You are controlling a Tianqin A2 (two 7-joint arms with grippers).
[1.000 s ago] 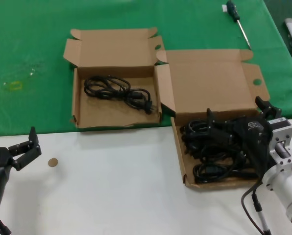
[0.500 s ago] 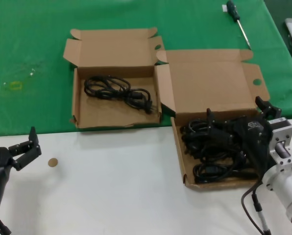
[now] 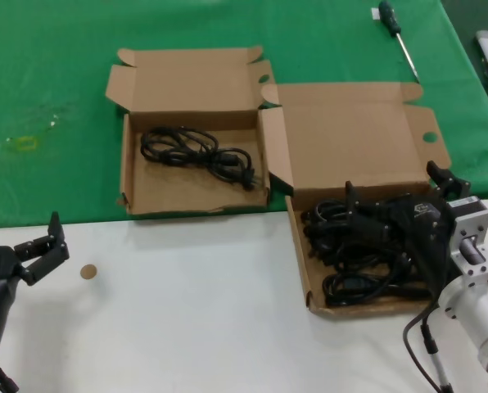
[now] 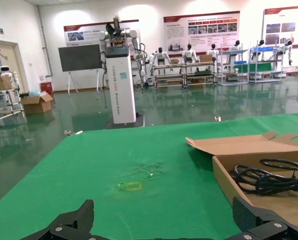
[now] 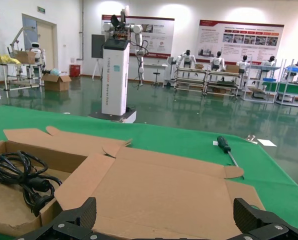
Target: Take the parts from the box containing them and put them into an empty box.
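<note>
The wider cardboard box (image 3: 297,246) with holed flaps stands at the right and holds several black cord bundles (image 3: 342,262). My right gripper (image 3: 389,180) is open just above these cords at the box's back, holding nothing; in the right wrist view (image 5: 165,207) it faces the box's broad lid (image 5: 164,185). The narrower box (image 3: 128,164) with rounded lid tabs stands to the left and holds one cord bundle (image 3: 196,151), which also shows in the left wrist view (image 4: 274,177). My left gripper (image 3: 38,241) is open and empty, parked at the near left.
A black-handled screwdriver (image 3: 398,33) lies on the green cloth far behind the wider box. A small brown disc (image 3: 88,272) lies on the white table near my left gripper. A faint yellow mark (image 3: 21,143) is on the cloth at the left.
</note>
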